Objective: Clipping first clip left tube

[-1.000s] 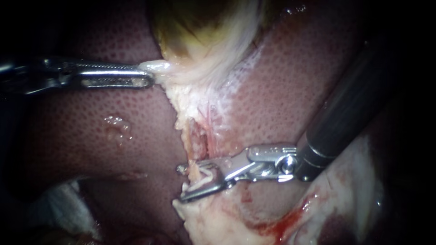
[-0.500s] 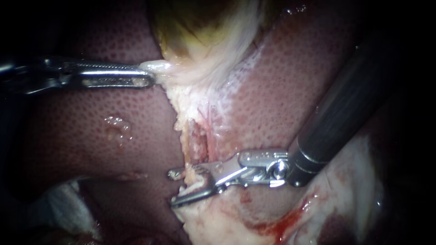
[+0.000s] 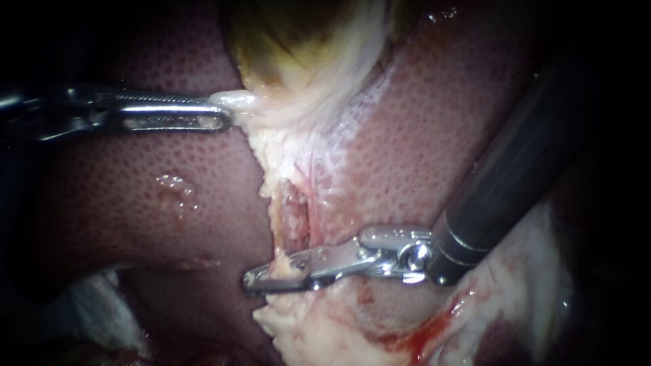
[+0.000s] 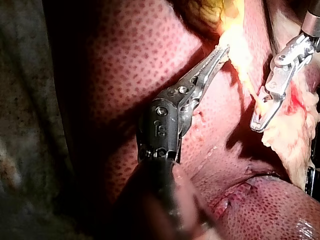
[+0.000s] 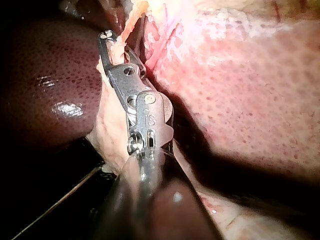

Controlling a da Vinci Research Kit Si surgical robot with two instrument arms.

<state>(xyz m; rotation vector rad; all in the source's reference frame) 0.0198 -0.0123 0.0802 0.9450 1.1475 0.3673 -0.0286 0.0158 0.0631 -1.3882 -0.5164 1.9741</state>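
The left tube (image 3: 275, 215) is a thin pale strand that runs down from the gallbladder (image 3: 298, 41) across a raw strip between the liver lobes. My right instrument (image 3: 256, 278) comes in from the upper right. Its long jaws lie together across the tube's lower end and pinch it from both sides. The right wrist view shows the same jaws (image 5: 106, 40) squeezed on the pale strand (image 5: 129, 22). My left instrument (image 3: 227, 112) is shut on a pale fold of the gallbladder's neck (image 3: 239, 99) and holds it taut to the left. Its toothed jaws (image 4: 220, 52) show in the left wrist view.
Dark speckled liver (image 3: 122, 183) lies on both sides of the raw strip. Pale fatty tissue (image 3: 325, 332) with a smear of blood (image 3: 420, 332) lies below the right jaws. White gauze (image 3: 102, 305) sits at the lower left. The right shaft (image 3: 515, 163) crosses the right lobe.
The right jaws moved left, astride the tube with a wide gap, then came together on it. The left instrument and its fold of tissue stayed still.
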